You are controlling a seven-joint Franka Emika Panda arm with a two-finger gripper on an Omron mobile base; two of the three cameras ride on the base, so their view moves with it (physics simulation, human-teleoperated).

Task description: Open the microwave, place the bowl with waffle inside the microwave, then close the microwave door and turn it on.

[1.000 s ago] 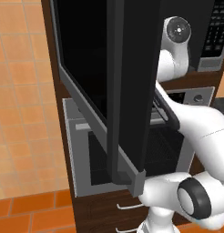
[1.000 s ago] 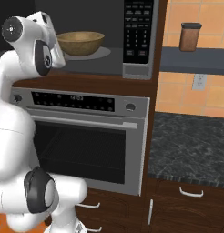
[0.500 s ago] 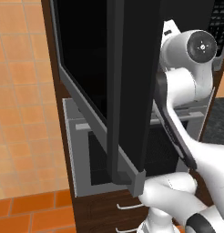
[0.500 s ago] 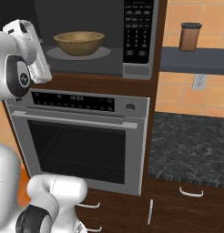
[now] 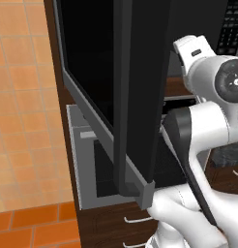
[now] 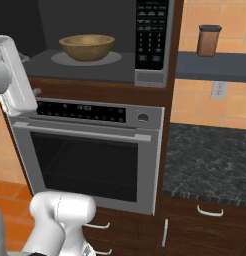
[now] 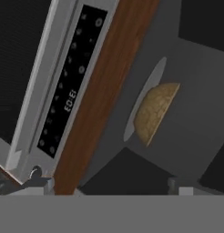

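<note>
One raised arm (image 5: pixel 208 121); gripper (image 7: pixel 109 184) wide

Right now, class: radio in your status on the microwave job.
Pincer open, empty. Bowl inside microwave. Microwave door wide open, not yet closed.

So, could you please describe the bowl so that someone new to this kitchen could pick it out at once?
Find the microwave built into the wood column above the steel oven; its door stands open. Inside, on the round turntable, sits the bowl: wide, tan-brown, the one rounded thing in that dark cavity, unlike the brown canister on the shelf.
</note>
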